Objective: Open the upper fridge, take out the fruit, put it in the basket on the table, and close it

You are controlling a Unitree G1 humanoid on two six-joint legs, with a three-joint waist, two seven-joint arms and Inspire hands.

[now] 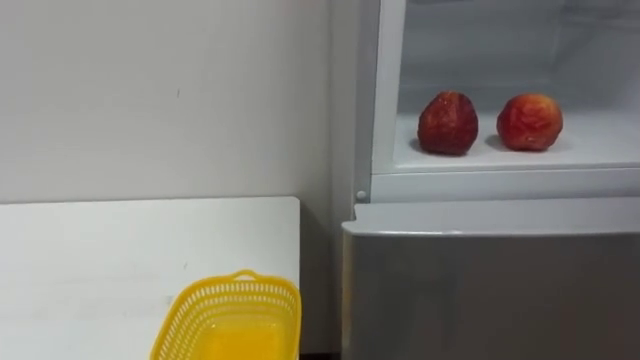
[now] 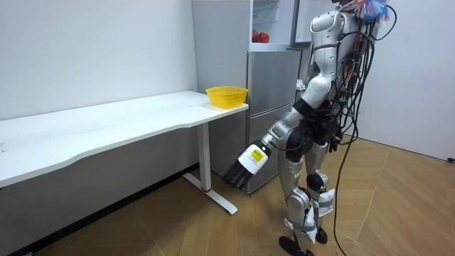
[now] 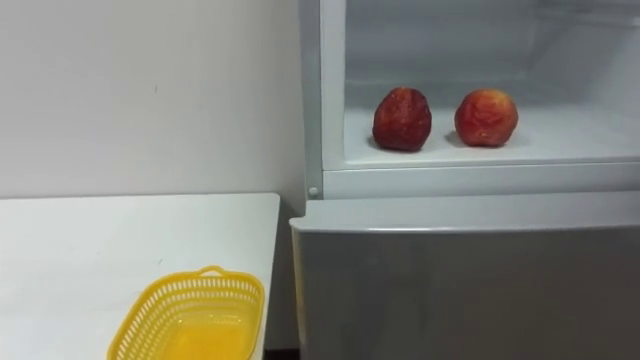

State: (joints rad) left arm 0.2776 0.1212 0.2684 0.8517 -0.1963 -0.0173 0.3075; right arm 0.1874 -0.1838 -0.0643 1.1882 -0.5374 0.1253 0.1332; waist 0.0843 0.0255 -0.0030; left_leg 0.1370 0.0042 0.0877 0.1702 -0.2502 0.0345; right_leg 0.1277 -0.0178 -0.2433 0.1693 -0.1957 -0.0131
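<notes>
The upper fridge compartment (image 1: 500, 170) stands open. On its white shelf lie two red fruits side by side: a darker one (image 1: 447, 123) on the left and a brighter one (image 1: 529, 121) on the right. In the room view I stand facing the fridge (image 2: 274, 78), close to its front. My left hand (image 2: 240, 171) hangs low beside my thigh with straight fingers and holds nothing, far below the shelf.
A yellow mesh basket (image 1: 235, 315) sits empty on the corner of the white table (image 1: 100, 260), just left of the fridge. The grey lower fridge door (image 1: 490, 290) is closed. The upper door (image 2: 304, 21) stands swung open. A bare wall rises behind the table.
</notes>
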